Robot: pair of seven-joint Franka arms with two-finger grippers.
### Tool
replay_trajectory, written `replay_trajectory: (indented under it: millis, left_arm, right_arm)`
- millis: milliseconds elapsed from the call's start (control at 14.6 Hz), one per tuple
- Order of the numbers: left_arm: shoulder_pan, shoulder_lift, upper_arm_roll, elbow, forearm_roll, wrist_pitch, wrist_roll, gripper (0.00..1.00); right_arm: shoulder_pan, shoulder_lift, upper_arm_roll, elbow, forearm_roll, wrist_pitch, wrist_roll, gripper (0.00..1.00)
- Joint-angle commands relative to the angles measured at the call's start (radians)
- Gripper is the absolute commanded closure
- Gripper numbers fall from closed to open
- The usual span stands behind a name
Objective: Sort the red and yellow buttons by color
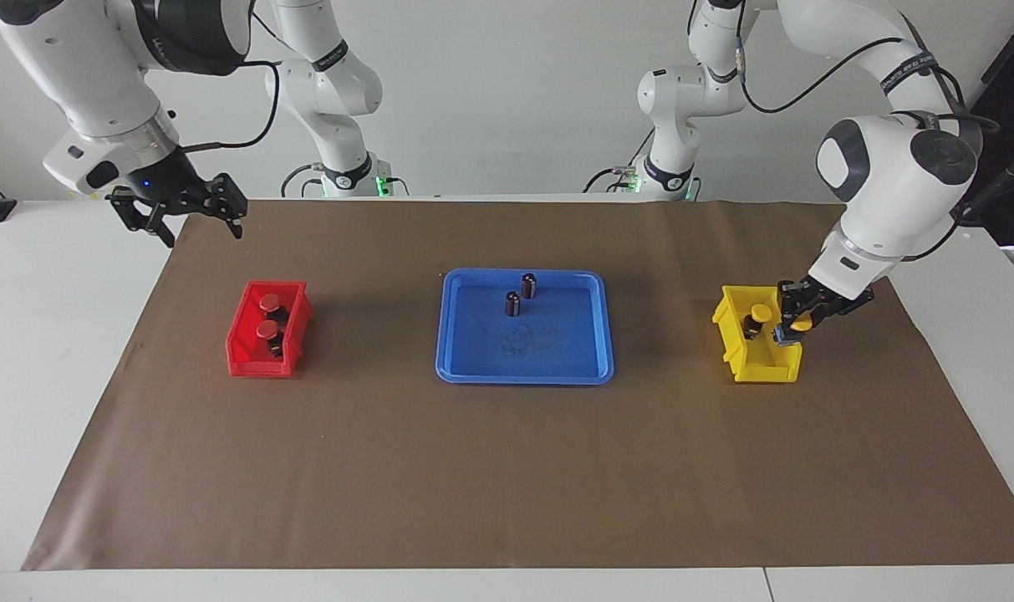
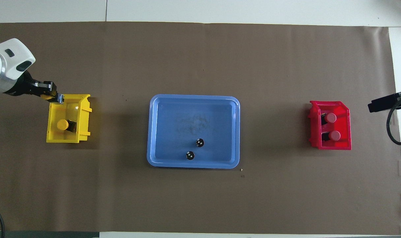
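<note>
1. Holding the last yellow button (image 1: 800, 322) in the left gripper (image 1: 795, 328), fingers clamped together on it, cap up, over the yellow bin (image 1: 745, 361) at the corner toward the left arm's end of the table.
2. Sharing that bin already: the other yellow button (image 1: 758, 316), lying just inward of the gripper, close but apparently not touching the held one.
3. Lowering gently before letting go, judging from the height above the bin floor; dropping from here risks a bounce against the wall or a knock into the resting button.
4. Shifting slightly inward first, since the overhead view puts the fingertips right at the bin's edge (image 2: 62, 97), not well inside; releasing over the rim could tip the button out onto the mat.
5. Spreading the fingers only once the base is down or nearly so, then rising straight up to avoid snagging the cap or the wall.
6. Resting well away, both red buttons (image 1: 268, 302) (image 1: 267, 331) in the red bin (image 1: 241, 347) at the other end of the table, sorted.
7. Moving above the mat near the red bin, the right gripper (image 1: 191, 219), fingers apart, empty.
8. Standing in the blue tray (image 1: 465, 368) between the bins, two dark cylinders (image 1: 528, 286) (image 1: 512, 303), no part of this sorting and best left alone.
</note>
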Motion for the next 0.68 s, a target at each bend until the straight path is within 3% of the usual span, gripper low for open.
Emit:
replay_trajectory:
  millis: [0,342,616]
  left_arm:
    - [0.011,-0.052,-0.009,-0.128,-0.005,0.105,0.014,0.98]
    - [0.01,-0.026,-0.009,-0.238,-0.005,0.295,0.014,0.98]
    - [0.011,0.005,-0.009,-0.241,-0.003,0.319,0.023,0.98]
  right_arm:
    - [-0.017,0.058,0.005,0.071,-0.002,-0.034,0.049,0.0]
    - [0.015,0.053,-0.029,0.043,-0.005,-0.007,0.119,0.0]
    - [0.006,0.056,-0.026,0.054,-0.005,-0.004,0.119,0.0]
